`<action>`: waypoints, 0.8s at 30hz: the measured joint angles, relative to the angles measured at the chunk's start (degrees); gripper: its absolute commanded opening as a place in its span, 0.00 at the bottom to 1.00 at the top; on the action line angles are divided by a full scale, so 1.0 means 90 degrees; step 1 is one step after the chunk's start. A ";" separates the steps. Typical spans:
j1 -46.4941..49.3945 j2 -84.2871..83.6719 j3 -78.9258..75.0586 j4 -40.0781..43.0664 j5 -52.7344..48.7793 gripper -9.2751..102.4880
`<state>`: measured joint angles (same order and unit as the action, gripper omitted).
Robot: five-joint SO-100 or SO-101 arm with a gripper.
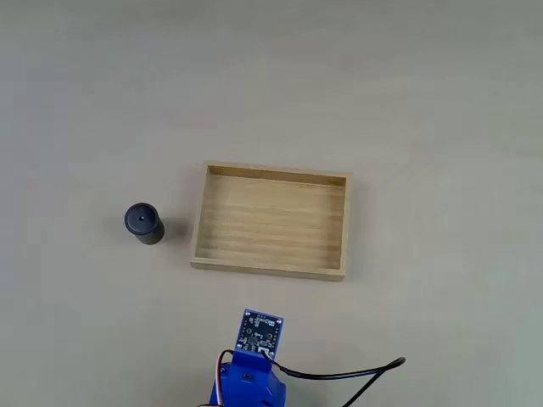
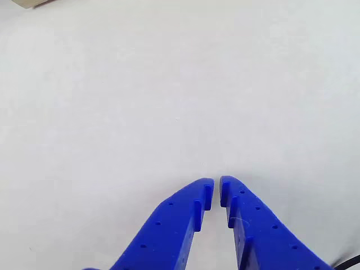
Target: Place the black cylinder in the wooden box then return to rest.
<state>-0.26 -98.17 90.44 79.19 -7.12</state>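
Now I am at the very start of my job. My hand [image 2: 216, 188] is empty, and its two blue fingers [image 2: 180, 216] are almost together, with just a thin gap between the tips. It hangs over bare table [image 2: 169, 101] and touches nothing.

In the fixed view, the black cylinder [image 1: 143, 223] stands on the table, left of the wooden box [image 1: 271, 221] and a little apart from it. The box has nothing inside it. My arm [image 1: 254, 360] sits at the near edge, just near of the box, with a black cable [image 1: 339, 373] trailing off to the right.

So I think the first step is to go and get the cylinder. For that I need to swing left and reach out, open my fingers wide, and come down around it. It is small and round, so I should squeeze it in the middle or it may tip over. Then I can carry it right and set it in the box.
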 measured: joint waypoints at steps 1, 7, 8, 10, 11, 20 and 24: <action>0.0000 0.0000 0.0000 0.0000 0.0000 0.08; 0.0000 0.0000 0.0000 -0.0020 -0.0049 0.08; 0.0000 0.0000 0.0000 -0.0020 -0.0049 0.08; 0.0000 0.0000 0.0000 -0.0020 -0.0049 0.08; 0.0000 0.0000 0.0000 -0.0020 -0.0049 0.08; 0.0000 0.0000 0.0000 -0.0215 0.0361 0.08; -0.0049 0.0127 -0.0049 -0.0381 0.0801 0.08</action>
<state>-0.70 -97.03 90.00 75.76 0.09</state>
